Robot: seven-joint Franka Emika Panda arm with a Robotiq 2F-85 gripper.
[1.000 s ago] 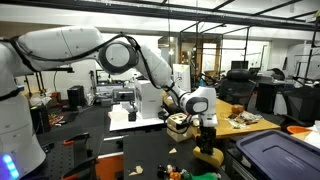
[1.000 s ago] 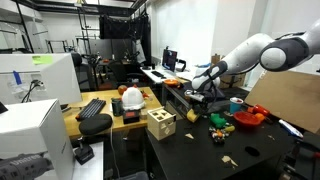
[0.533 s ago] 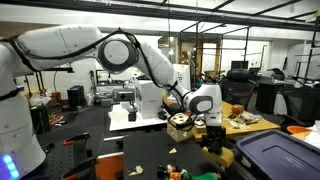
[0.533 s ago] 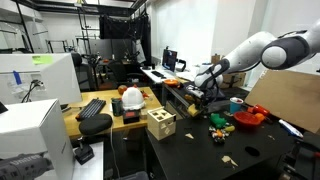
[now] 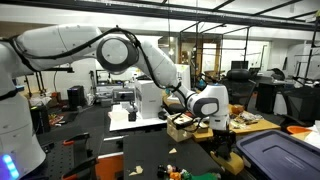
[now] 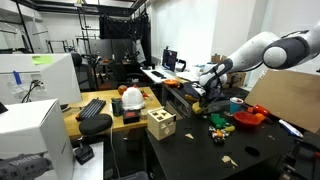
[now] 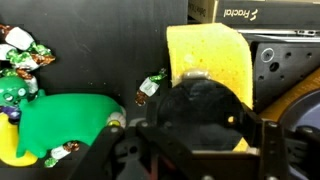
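A yellow sponge [image 7: 205, 55] is seen as a thick, porous block with a rounded upper corner. It is held between the fingers [image 5: 221, 146], above the worktop. The fingers are parted wide, and a dark, blurred round lump [image 7: 200, 110] is set in front of them. The sponge is clamped. To the left of the fingers a smooth green toy [image 7: 60, 125] is laid on the matt black worktop [image 7: 110, 50], with shiny wrapped sweets [image 7: 20, 50] scattered beyond it.
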